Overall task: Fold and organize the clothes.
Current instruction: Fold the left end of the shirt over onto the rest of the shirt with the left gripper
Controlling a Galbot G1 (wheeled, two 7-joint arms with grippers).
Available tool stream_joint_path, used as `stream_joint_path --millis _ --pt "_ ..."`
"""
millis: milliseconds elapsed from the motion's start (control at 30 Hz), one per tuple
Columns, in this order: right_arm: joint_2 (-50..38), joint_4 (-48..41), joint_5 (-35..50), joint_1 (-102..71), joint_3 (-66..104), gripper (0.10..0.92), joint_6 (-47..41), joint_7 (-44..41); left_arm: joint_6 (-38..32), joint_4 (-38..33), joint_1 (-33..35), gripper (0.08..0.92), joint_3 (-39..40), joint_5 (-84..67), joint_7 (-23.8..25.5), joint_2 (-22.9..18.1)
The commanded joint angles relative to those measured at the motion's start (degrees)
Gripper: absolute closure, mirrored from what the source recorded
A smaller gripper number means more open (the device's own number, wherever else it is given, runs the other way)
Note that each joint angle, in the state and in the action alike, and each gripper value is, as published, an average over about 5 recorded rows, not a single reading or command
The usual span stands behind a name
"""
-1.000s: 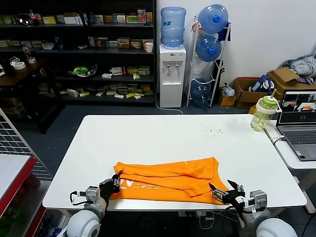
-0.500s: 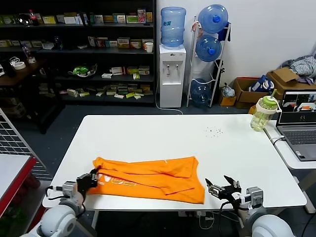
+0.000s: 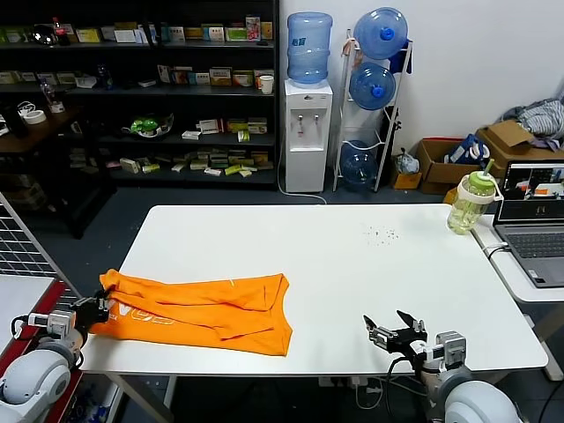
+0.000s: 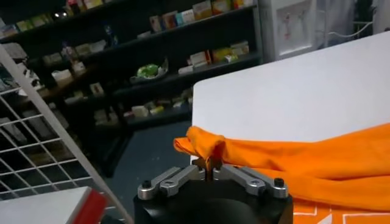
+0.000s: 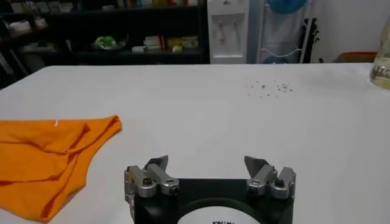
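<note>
The orange T-shirt (image 3: 203, 310) lies folded into a long strip at the table's front left, white lettering facing up near its left end. My left gripper (image 3: 97, 307) is shut on that end, at the table's left edge; the pinched orange cloth (image 4: 207, 145) bunches just above the closed jaws of the left gripper (image 4: 209, 165). My right gripper (image 3: 393, 333) stands open over the front right of the table, nothing between its fingers, well apart from the shirt. In the right wrist view the right gripper (image 5: 207, 165) faces bare tabletop, with the shirt's free end (image 5: 55, 158) off to one side.
A green-lidded bottle (image 3: 469, 203) stands at the white table's (image 3: 352, 256) far right edge, beside a laptop (image 3: 533, 220) on a side desk. Small dark specks (image 3: 382, 233) dot the tabletop. A wire rack (image 3: 22, 264) and a red-edged surface stand left of the table.
My left gripper has dragged the shirt leftward along the front edge, from the table's middle to its left corner. The right gripper has stayed open near the front right, now clear of the shirt.
</note>
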Motion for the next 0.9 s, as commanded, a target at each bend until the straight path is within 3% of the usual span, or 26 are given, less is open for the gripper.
stream_joint_path --millis 33,167,367,900 --pt "0.82 0.29 -0.99 -1.37 0.57 0.203 -0.13 0.20 6.36 -14.85 -0.22 0.878 3.30 -6.12 -6.13 -1.25" --pt "1.27 0.85 -1.39 -3.15 1.80 0.203 -0.34 0.46 10.98 -22.36 -3.69 0.878 9.69 -11.16 -11.51 -6.49" --pt "1.85 1.39 -1.68 -5.49 3.41 0.203 -0.54 0.80 13.83 -27.78 -8.63 0.878 18.05 -14.60 -16.12 -12.23" --pt "2.84 1.39 -2.01 -6.03 3.21 0.203 -0.95 1.33 14.18 -20.81 -15.94 0.878 28.33 -8.27 -18.74 -23.54"
